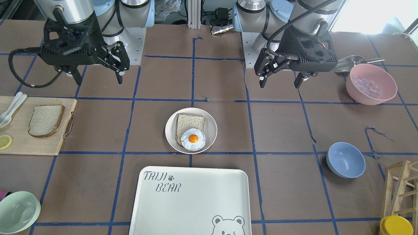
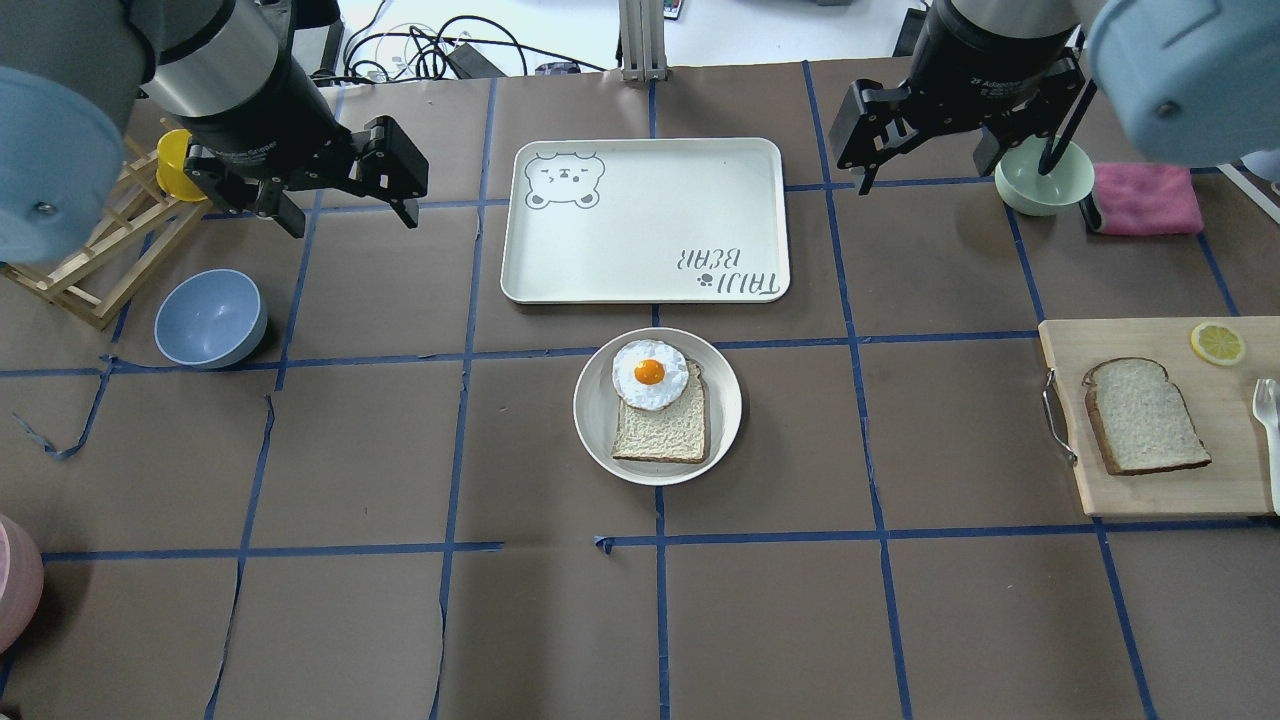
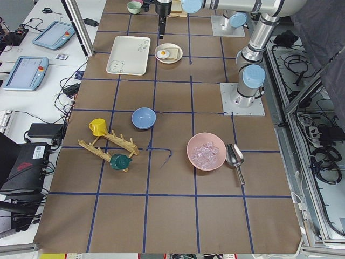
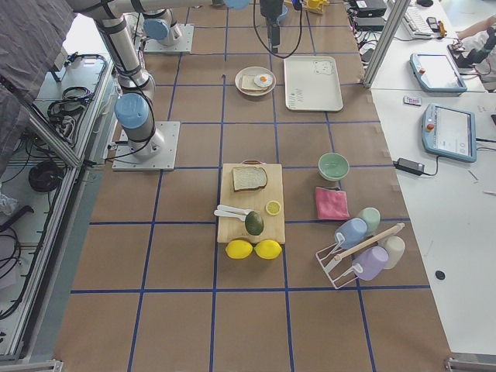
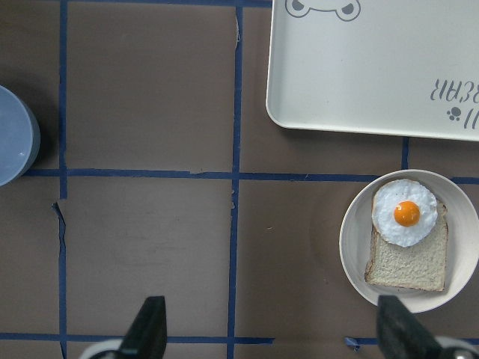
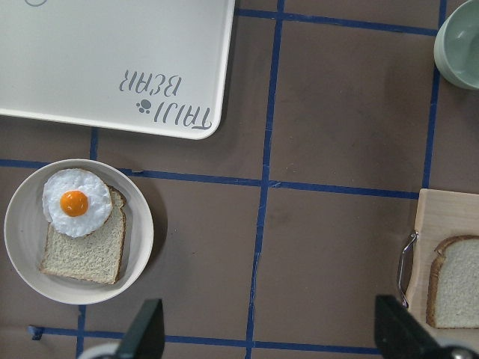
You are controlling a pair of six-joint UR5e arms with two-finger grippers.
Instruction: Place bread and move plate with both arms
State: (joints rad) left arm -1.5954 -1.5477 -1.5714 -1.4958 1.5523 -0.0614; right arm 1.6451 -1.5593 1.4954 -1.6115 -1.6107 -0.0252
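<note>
The bread [image 1: 45,120] lies flat on a wooden cutting board [image 1: 32,145] on my right side; it also shows in the overhead view [image 2: 1145,415] and at the right wrist view's edge [image 6: 456,283]. The cream plate [image 1: 211,129] sits mid-table [image 2: 595,405] and holds a smaller tan slice with a fried egg [image 2: 649,374]. My left gripper [image 1: 279,83] [image 2: 352,222] and right gripper [image 1: 99,80] [image 2: 950,170] hang open and empty, well above the table, apart from both plate and bread.
The white "TAIJI BEAR" tray [image 2: 645,220] lies just beyond the plate. A blue bowl [image 2: 210,318] and a wooden rack [image 2: 90,260] stand on my left. A green bowl [image 2: 1043,175] and a pink cloth [image 2: 1145,200] are at the far right. A pink bowl [image 1: 370,84] is near my left base.
</note>
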